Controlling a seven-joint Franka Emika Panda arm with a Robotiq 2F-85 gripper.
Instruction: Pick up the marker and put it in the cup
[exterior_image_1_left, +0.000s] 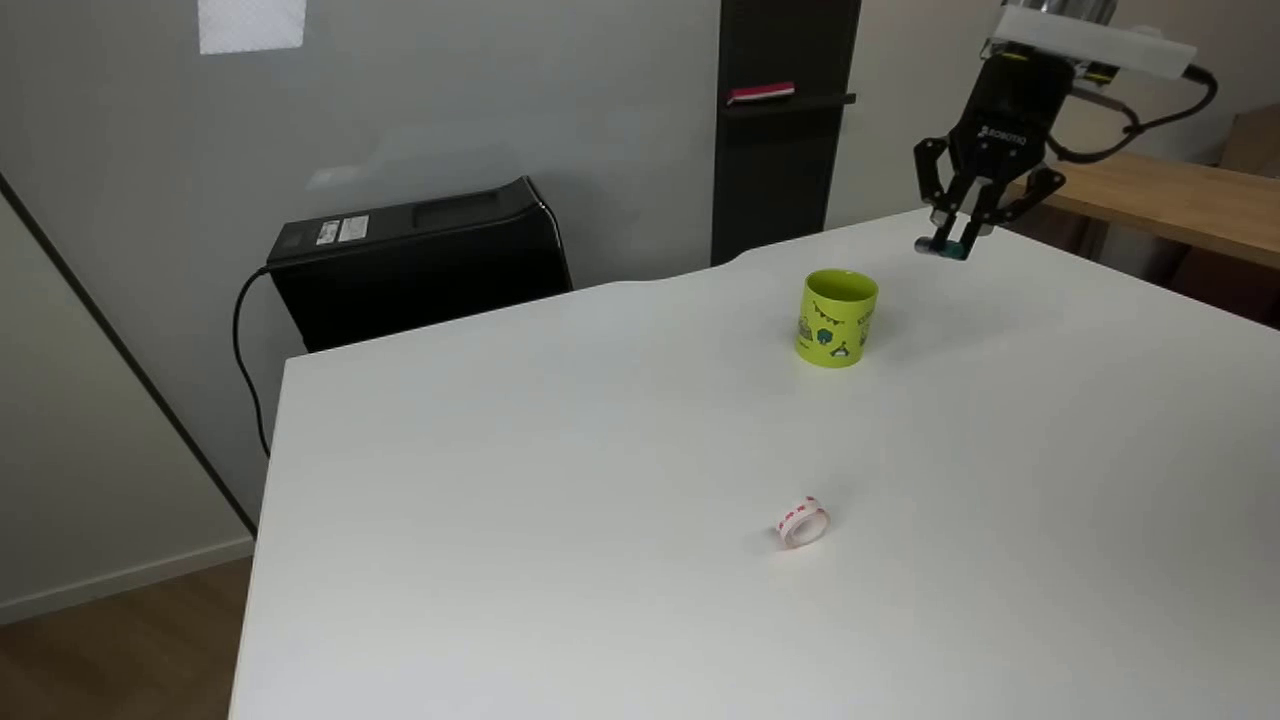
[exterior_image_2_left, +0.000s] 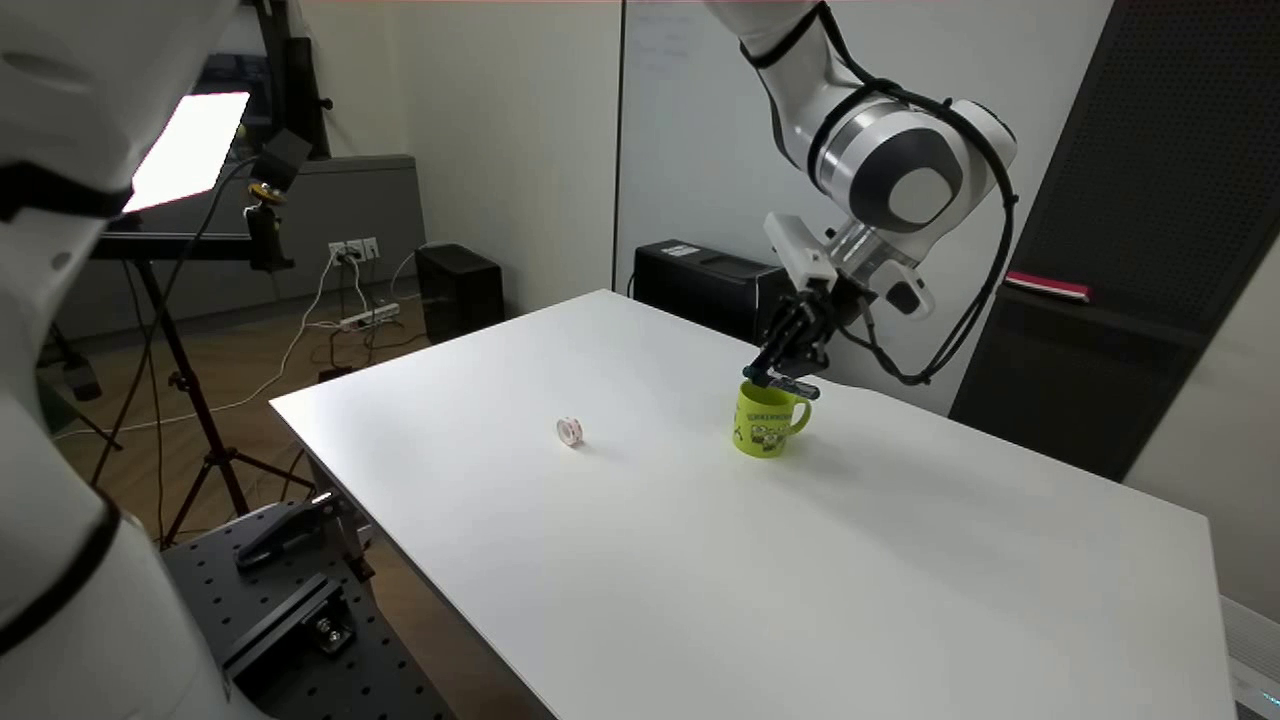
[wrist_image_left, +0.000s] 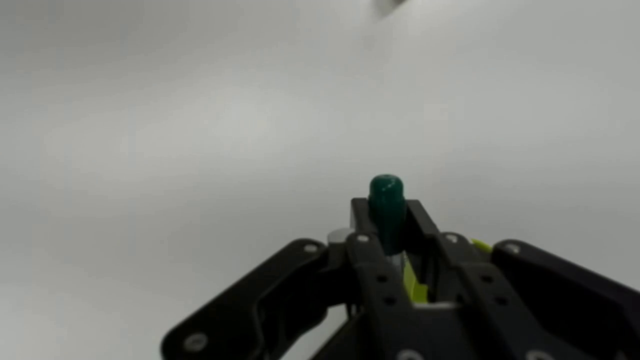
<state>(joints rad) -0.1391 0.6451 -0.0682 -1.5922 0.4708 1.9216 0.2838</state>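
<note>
If releasing the marker (exterior_image_2_left: 797, 387) here, right of the cup (exterior_image_1_left: 836, 327) in an exterior view, would likely miss. Clamped nearly level in the gripper (wrist_image_left: 387, 206), could snag the rim (exterior_image_1_left: 838, 298).

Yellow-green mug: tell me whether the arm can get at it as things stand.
Likely yes: the gripper, holding the marker, hangs above the table; nothing visible stands between it and the mug, whose mouth is open.
</note>
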